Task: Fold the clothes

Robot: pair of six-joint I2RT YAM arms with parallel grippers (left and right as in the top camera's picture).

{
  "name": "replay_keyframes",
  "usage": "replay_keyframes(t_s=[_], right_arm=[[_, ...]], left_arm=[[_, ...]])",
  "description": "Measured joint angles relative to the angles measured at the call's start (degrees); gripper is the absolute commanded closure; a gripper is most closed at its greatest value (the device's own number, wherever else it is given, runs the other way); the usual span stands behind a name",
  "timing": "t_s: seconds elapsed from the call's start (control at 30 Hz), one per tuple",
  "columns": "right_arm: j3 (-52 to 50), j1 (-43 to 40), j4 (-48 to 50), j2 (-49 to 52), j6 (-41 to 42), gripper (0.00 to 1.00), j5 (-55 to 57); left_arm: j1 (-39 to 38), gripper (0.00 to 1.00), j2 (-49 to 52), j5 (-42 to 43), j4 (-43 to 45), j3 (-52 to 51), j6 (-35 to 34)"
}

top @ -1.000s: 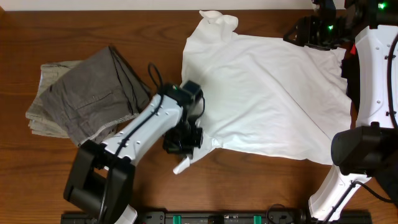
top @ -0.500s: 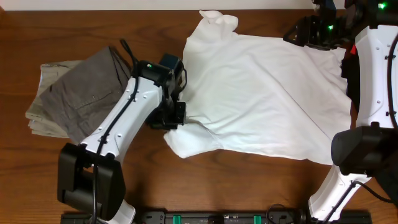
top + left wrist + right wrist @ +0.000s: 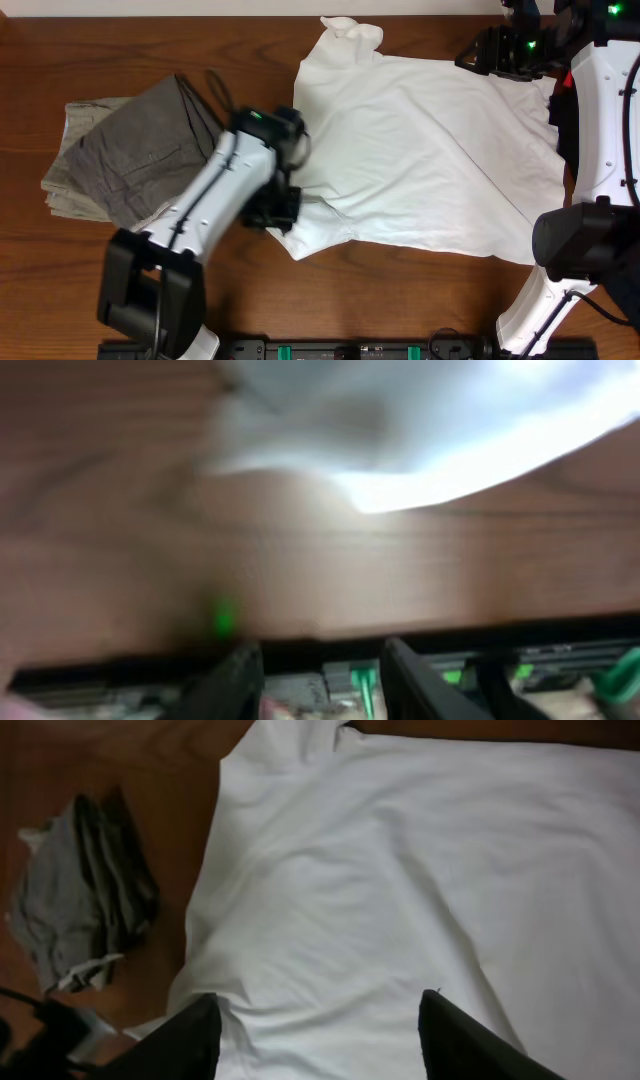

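The white T-shirt (image 3: pixel 430 150) lies spread out on the middle and right of the table. It also shows in the right wrist view (image 3: pixel 400 870) and, blurred, in the left wrist view (image 3: pixel 420 430). My left gripper (image 3: pixel 275 212) sits at the shirt's front left edge. Its fingers stand apart in the left wrist view (image 3: pixel 320 655) with only bare wood and the dark rail along the table's front edge between them. My right gripper (image 3: pixel 478 55) hovers over the shirt's far right part, partly open and empty (image 3: pixel 318 1005). The grey trousers (image 3: pixel 130 150) lie folded at the left. No black garment shows.
The wooden table (image 3: pixel 120 60) shows bare at the far left. A dark rail (image 3: pixel 350 350) runs along its front edge. The right arm's white links (image 3: pixel 600 120) stand along the right side. The trousers also show in the right wrist view (image 3: pixel 80 890).
My left arm swung up and left along the shirt's edge, then came back down a little. The sleeve flap that stuck out at the front now lies drawn in. The right arm has not moved.
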Motion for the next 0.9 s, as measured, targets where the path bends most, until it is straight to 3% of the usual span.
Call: replay_keyframes(t_s=[0.23,0.43,0.53,0.6,0.67,0.7,0.9], right_arm=[[0.0,0.0,-0.1,0.0,-0.1,0.36,1.5],[0.0,0.0,-0.2,0.0,-0.1,0.36,2.0],[0.0,0.0,-0.2,0.0,-0.1,0.36,2.0],[0.0,0.0,-0.2,0.0,-0.1,0.36,2.0],[0.0,0.0,-0.2,0.0,-0.1,0.36,2.0],[0.0,0.0,-0.2,0.0,-0.1,0.36,2.0],[0.0,0.0,-0.2,0.0,-0.1,0.36,2.1]], left_arm=[[-12.3,0.59,0.0,-4.6,19.0,-11.3,-2.7],[-12.9,0.48,0.0,-8.3,28.7,-17.9,-4.1],[-12.9,0.48,0.0,-8.9,31.4,-20.3,-4.3],[-12.9,0.62,0.0,-9.1,31.6,-21.0,-4.5],[-12.9,0.88,0.0,-9.2,31.5,-21.1,-4.8],[-12.9,0.94,0.0,-9.0,31.3,-21.1,-4.7],[-12.9,0.94,0.0,-6.6,17.8,-16.9,-4.7]])
